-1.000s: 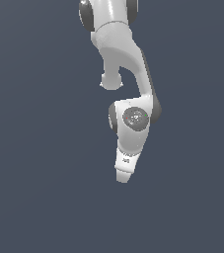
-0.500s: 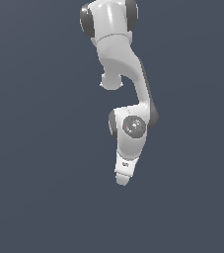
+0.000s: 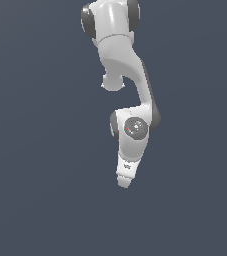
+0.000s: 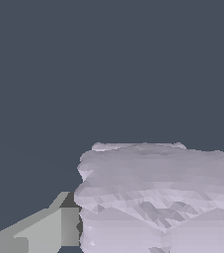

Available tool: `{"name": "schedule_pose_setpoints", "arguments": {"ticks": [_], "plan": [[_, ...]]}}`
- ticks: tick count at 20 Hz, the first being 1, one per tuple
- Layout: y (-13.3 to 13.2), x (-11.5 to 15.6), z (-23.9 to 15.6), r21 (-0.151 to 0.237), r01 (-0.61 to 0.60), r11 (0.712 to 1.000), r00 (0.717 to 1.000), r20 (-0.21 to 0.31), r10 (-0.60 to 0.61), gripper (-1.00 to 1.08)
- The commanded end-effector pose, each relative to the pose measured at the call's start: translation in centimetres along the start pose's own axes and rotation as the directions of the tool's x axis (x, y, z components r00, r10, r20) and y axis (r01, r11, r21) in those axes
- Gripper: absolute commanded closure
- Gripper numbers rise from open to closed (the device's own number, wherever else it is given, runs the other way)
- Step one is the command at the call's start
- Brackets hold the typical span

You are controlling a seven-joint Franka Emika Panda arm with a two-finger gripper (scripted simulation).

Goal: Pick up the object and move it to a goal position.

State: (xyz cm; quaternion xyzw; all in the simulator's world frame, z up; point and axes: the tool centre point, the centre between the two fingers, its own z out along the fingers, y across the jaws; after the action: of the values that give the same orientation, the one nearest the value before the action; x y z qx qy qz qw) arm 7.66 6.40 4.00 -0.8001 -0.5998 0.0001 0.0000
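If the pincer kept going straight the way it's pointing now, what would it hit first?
Probably the pale lavender block, which fills the wrist view right beside a finger. The exterior view hides the block, so depth is uncertain.

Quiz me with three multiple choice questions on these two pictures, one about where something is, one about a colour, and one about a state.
1. Which view shows the block?
A. wrist view only
B. exterior view only
C. both
2. What colour is the block?
A. red
B. pale lavender
C. green
3. In the exterior view, which way does the gripper point?
A. toward the picture's top
B. toward the picture's bottom
C. straight to the exterior view's left

Answers: 1 A, the block fills part of the wrist view and is absent from the exterior view. 2 B, its surface is pale lavender. 3 B, the gripper hangs below the arm.
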Motion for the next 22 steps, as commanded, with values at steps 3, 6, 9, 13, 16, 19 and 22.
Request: {"name": "schedule_pose_setpoints", "arguments": {"ticks": [3,6,9,13,16,19,22], "plan": [[0.0,-0.1,-0.1,0.000,0.000,1.000,1.000,0.000,0.000,1.08],[0.3,-0.9,-0.7,0.000,0.000,1.000,1.000,0.000,0.000,1.08],[0.7,-2.3,-1.9,0.000,0.000,1.000,1.000,0.000,0.000,1.08],[1.6,-5.1,-4.4,0.000,0.000,1.000,1.000,0.000,0.000,1.08],[2.4,-7.8,-6.6,0.000,0.001,1.000,1.000,0.000,-0.001,1.08],[3.3,-10.4,-8.9,0.000,0.001,1.000,1.000,0.000,-0.001,1.08],[4.2,-13.0,-11.2,0.000,0.001,1.000,1.000,-0.001,-0.001,1.08]]}}
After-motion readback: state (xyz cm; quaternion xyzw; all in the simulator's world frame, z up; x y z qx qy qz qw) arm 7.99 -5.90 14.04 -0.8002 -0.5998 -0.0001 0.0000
